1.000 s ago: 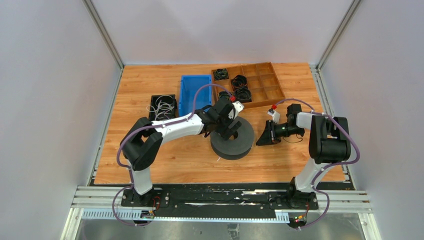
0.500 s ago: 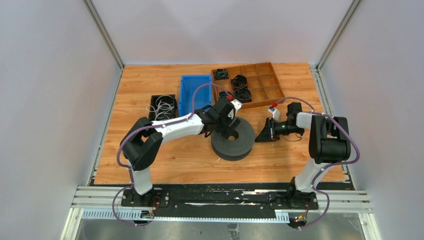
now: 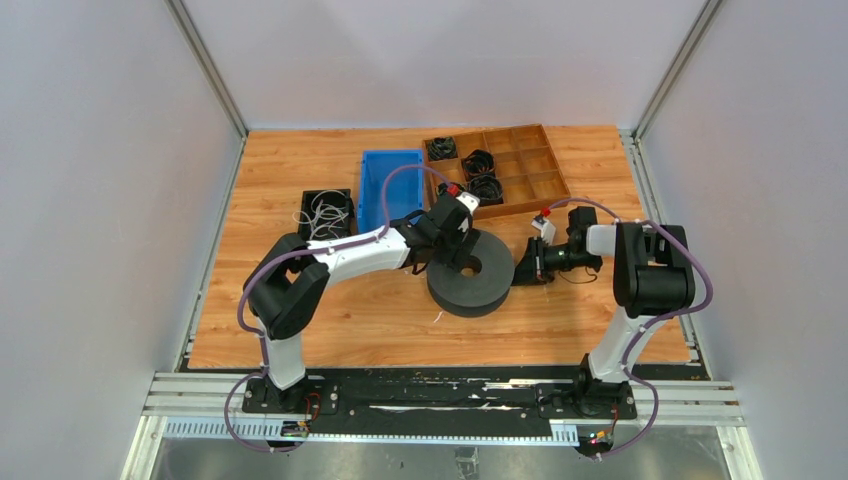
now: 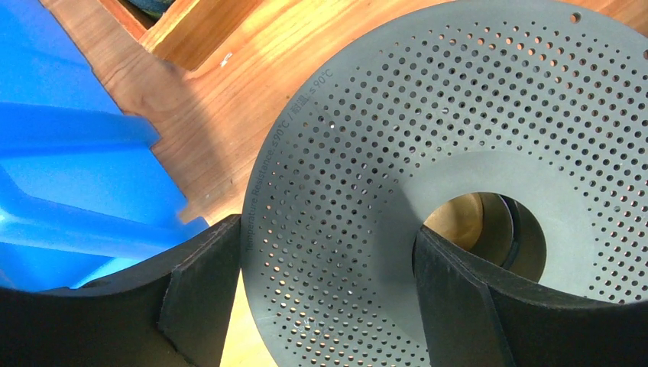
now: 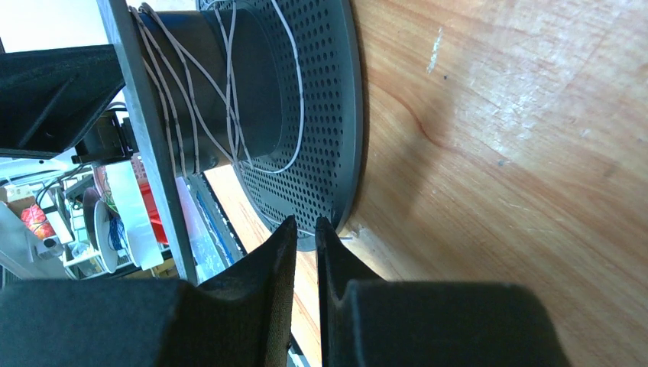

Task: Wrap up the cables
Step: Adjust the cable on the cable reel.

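A dark grey perforated spool lies mid-table, and thin whitish cable is wound in loose turns round its hub. My left gripper straddles the top flange. One finger presses the rim and the other finger sits in the centre hole, so the left gripper is shut on the spool. My right gripper lies low at the spool's right side. In the right wrist view the right gripper shows a narrow slit, with a cable strand crossing at its tips and the loose cable end just beyond.
A blue bin stands behind the spool. A wooden divided tray holding black coils is at the back right. A black tray of loose white wire loops sits at the left. Grey walls close in both sides.
My left jaws have narrowed onto the flange. The spool has shifted right and back. My right gripper has stayed beside the spool and its jaws have narrowed.
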### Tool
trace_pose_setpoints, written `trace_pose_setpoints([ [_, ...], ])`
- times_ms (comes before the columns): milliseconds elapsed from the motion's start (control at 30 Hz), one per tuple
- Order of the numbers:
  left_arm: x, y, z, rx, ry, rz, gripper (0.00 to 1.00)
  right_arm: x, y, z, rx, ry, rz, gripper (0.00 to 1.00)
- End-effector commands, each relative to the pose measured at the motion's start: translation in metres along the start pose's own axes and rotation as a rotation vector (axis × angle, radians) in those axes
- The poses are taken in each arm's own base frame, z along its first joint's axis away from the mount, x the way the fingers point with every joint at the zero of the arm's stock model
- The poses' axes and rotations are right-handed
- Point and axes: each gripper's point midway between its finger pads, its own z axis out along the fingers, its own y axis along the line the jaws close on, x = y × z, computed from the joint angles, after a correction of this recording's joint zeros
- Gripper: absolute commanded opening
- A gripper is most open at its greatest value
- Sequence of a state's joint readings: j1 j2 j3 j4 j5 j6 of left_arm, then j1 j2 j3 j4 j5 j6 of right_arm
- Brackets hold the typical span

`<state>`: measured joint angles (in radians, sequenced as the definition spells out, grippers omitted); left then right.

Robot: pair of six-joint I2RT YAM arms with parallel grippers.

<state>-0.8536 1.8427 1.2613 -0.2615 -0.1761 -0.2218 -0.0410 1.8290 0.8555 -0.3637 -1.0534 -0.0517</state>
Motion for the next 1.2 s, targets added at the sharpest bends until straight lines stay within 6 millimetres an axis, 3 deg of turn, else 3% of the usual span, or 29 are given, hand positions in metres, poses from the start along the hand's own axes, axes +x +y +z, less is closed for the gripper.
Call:
trace_pose_setpoints([
  [0, 0.004, -0.002, 0.008, -0.018, 0.003, -0.078, 0.76, -0.002, 0.004, 0.002, -0.001, 0.009, -0.004, 0.15],
  [200, -0.006, 0.001, 0.008, -0.041, -0.018, -0.101, 0.76, -0.004, 0.007, 0.006, -0.001, 0.018, -0.009, 0.14],
  [467, -0.020, 0.002, 0.008, -0.063, -0.035, -0.114, 0.76, 0.009, 0.010, 0.009, 0.002, 0.053, 0.008, 0.13],
  [867, -0.021, 0.002, 0.007, -0.080, -0.035, -0.138, 0.77, 0.031, 0.038, 0.038, -0.162, 0.028, 0.032, 0.08],
  [1167, -0.027, -0.013, -0.005, -0.019, -0.040, -0.142, 0.85, 0.026, 0.033, 0.036, -0.156, -0.005, 0.047, 0.08],
])
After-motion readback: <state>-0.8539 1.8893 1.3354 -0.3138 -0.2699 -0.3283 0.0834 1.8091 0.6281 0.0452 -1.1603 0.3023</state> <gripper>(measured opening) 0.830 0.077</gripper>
